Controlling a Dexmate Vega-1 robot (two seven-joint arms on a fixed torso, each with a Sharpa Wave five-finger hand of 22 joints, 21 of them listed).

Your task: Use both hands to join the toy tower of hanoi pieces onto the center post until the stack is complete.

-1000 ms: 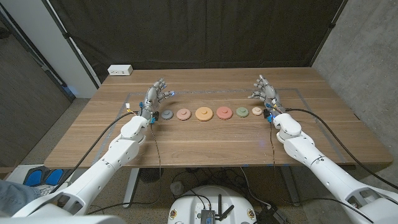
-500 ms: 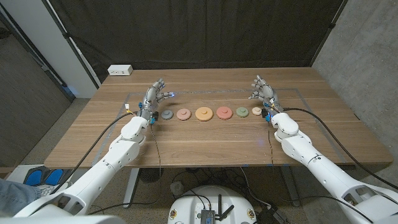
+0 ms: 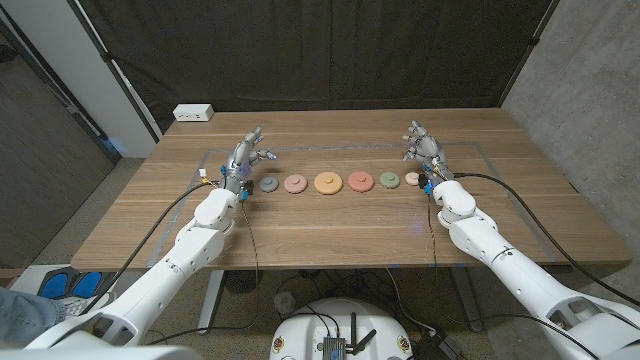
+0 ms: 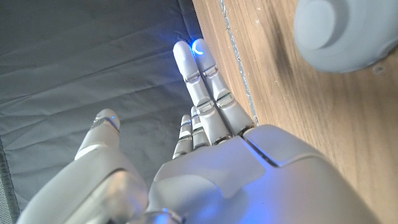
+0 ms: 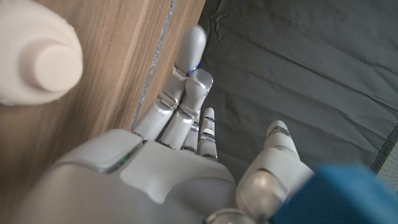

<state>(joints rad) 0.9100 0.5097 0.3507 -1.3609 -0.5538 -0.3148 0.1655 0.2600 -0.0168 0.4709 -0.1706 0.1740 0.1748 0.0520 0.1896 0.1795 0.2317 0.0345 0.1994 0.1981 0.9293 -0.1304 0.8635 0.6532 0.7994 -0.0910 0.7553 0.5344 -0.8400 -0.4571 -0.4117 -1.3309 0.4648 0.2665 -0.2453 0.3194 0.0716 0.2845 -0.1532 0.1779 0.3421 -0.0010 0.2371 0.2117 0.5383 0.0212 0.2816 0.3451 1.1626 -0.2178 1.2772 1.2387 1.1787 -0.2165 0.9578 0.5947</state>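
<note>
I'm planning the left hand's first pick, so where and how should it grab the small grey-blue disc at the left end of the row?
Probably by the rim, from above. The small grey-blue disc lies flat on the wooden table with a raised hub on top, so its edge and hub both offer opposing faces. The left hand waits open beside it. The salmon disc sits close, so pinching front to back looks safer.

Wooden table (image 3: 330, 225), dark curtain (image 3: 320, 50) behind, apparently concrete wall (image 3: 590, 90) rightward.

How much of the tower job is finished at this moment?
Nothing is stacked yet: the six discs, from the grey disc to the cream disc, lie apart in one row on the table. The left hand and right hand are open, holding nothing. All joining remains.
</note>
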